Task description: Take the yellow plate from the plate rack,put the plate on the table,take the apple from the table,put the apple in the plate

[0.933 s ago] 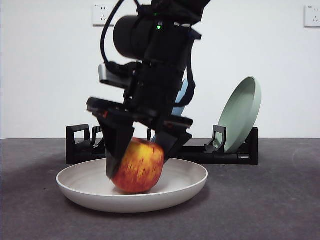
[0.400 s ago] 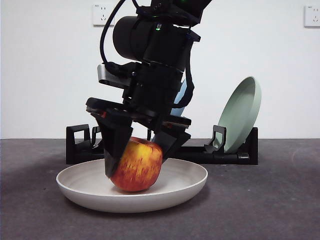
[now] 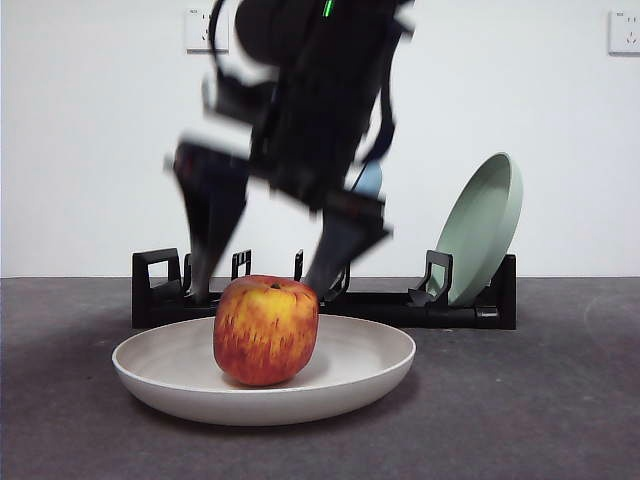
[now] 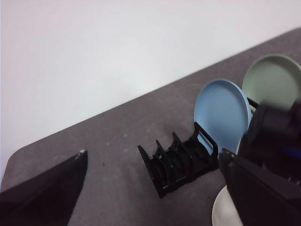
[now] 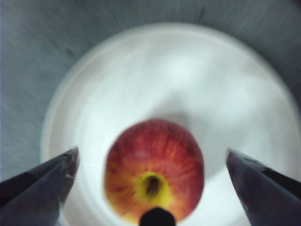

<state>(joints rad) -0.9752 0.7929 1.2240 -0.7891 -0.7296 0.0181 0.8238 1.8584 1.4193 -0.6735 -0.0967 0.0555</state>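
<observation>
The apple [image 3: 266, 330] stands free in the middle of the yellow plate [image 3: 370, 375], which lies flat on the table [image 3: 540, 400] in front of the plate rack [image 3: 470, 310]. My right gripper [image 3: 255, 270] is open and blurred just above the apple, with one jaw on each side and not touching it. The right wrist view looks straight down on the apple [image 5: 154, 176] in the plate [image 5: 188, 84] between the open right gripper [image 5: 151, 153]. My left gripper [image 4: 153, 153] is open and empty, held high, looking down at the rack [image 4: 176, 162].
A sage-green plate [image 3: 485, 225] leans in the rack's right end. A blue plate [image 4: 221, 113] stands in the rack behind the right arm [image 4: 277, 136]. Wall sockets [image 3: 205, 30] sit on the white wall behind.
My right gripper has opened, let go of the apple and risen above it. The apple now stands alone in the plate.
</observation>
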